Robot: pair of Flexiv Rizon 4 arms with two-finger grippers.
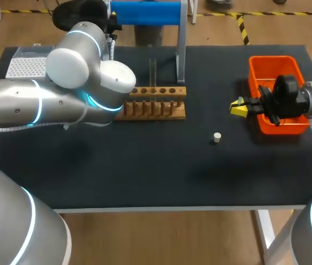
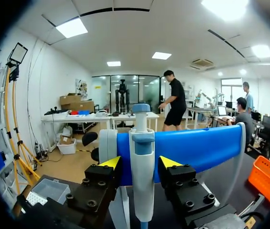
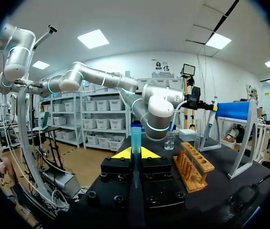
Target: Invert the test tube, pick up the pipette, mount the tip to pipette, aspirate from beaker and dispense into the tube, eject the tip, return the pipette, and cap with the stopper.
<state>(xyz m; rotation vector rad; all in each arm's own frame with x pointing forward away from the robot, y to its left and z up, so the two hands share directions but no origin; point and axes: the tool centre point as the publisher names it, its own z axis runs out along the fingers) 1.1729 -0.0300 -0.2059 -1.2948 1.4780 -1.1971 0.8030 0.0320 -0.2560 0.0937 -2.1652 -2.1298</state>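
In the left wrist view a white and blue pipette [image 2: 142,162] hangs on the blue bar of its stand [image 2: 201,148]. My left gripper [image 2: 140,164] stands open around it, a yellow tip close on each side with narrow gaps. In the head view my left arm partly hides that gripper. My right gripper [image 1: 238,107] sits by the orange bin and is shut on an upright clear test tube [image 3: 135,138]. The white stopper [image 1: 216,137] lies on the mat in front of it. A clear beaker [image 3: 169,141] stands beyond the wooden rack [image 1: 156,102].
The orange bin [image 1: 274,91] stands at the right, just behind my right gripper. A white tip box [image 1: 26,66] sits at the back left. The blue pipette stand [image 1: 147,14] rises behind the rack. My left arm [image 1: 84,83] spans the left back of the table.
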